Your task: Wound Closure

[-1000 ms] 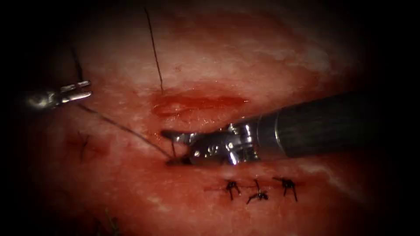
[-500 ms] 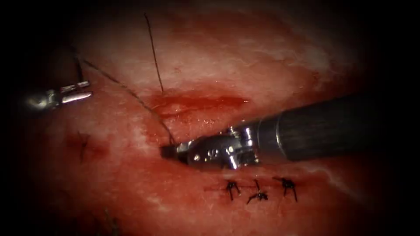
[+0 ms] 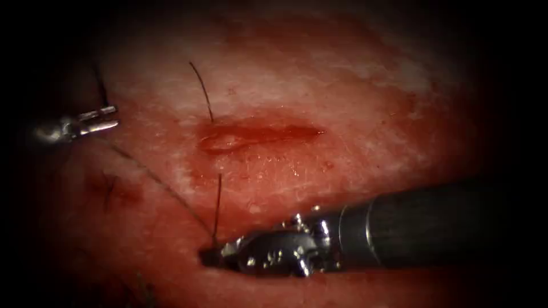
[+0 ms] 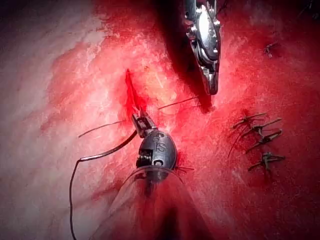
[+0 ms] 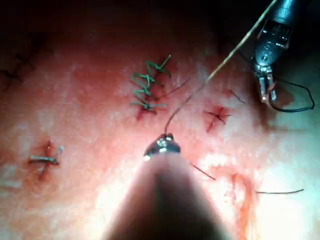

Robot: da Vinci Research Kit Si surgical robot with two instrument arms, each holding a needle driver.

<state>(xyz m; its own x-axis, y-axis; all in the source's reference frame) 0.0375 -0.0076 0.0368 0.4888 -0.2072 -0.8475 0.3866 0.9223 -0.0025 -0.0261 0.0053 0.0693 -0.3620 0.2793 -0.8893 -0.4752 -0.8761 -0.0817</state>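
The right hand is pinching the thread, which runs to the left hand, pressed together on it. Finished stitches lie beside the right hand; the cut beyond it gapes unclosed. The left hand holds the needle.

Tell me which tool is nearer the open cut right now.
Too close to call. The left tool sits off the left end of the cut, holding the needle; the right tool lies below it, shut on thread.

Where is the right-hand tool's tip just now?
In the endoscope view, the right end effector sits low, below the open cut, where two strands of thread meet.
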